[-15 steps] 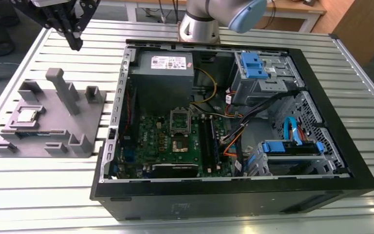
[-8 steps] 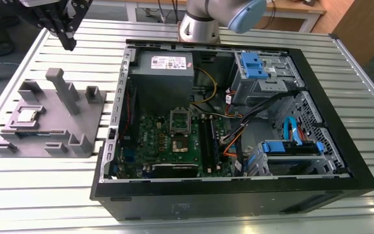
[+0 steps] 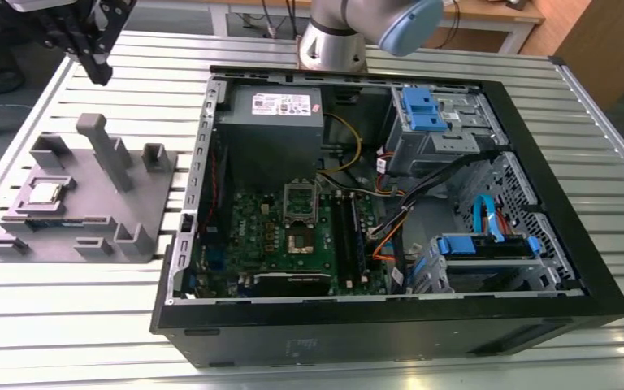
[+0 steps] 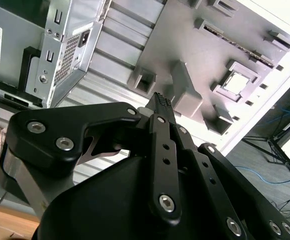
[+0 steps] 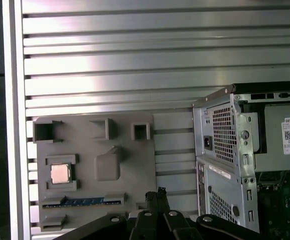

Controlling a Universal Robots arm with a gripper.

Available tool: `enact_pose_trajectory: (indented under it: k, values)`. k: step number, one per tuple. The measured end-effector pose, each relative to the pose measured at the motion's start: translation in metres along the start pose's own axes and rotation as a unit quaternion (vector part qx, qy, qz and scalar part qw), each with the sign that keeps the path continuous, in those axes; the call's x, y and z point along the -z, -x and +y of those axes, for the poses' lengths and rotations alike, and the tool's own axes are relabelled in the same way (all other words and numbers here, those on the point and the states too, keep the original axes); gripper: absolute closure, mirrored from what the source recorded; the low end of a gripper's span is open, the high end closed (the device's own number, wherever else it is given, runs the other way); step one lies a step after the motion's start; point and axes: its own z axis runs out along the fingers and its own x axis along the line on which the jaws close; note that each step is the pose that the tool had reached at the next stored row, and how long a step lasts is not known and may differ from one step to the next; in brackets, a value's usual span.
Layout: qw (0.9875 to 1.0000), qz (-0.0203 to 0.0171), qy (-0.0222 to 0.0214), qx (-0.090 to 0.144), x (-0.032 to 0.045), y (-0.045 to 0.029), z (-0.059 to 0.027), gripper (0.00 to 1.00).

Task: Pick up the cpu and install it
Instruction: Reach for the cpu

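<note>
Silvery-grey metal tops the cpu (image 3: 43,193), a small flat square chip. It lies flat in a square recess of a grey plastic block (image 3: 149,207), close to that block's edge on the exterior view's left and about midway along that edge. In both wrist views the cpu (image 5: 60,174) (image 4: 236,82) shows the same pale top, framed by low raised walls of the block (image 5: 127,165) (image 4: 185,35). Upright posts stand elsewhere on the block, the tallest near its far edge.

The block rests on a ribbed aluminium table (image 3: 74,325), near the table's edge on the exterior view's left. Just beside it, toward the exterior view's right, a black computer case (image 3: 399,329) lies on its side with the panel off. Inside are a green motherboard (image 3: 253,244), a shiny oblong socket frame (image 3: 299,199) on that board, a grey power supply (image 3: 274,114) at the case's far edge, and blue drive brackets (image 3: 421,106).

The black gripper (image 3: 100,75) hangs in the air over the table's far corner on the exterior view's left, past the block's far edge and well apart from the cpu. Its jaws are closed together with nothing between them, as the gripper (image 4: 160,100) (image 5: 156,193) shows in both wrist views. The silver robot arm (image 3: 340,41) reaches in from beyond the table's far edge.
</note>
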Motion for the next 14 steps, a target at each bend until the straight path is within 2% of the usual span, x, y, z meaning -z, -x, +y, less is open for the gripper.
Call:
enact_pose_trajectory:
  k: [14]
  values:
    - [1.0,-0.0002,0.0001,0.0,-0.004,-0.031,-0.0029,0.89]
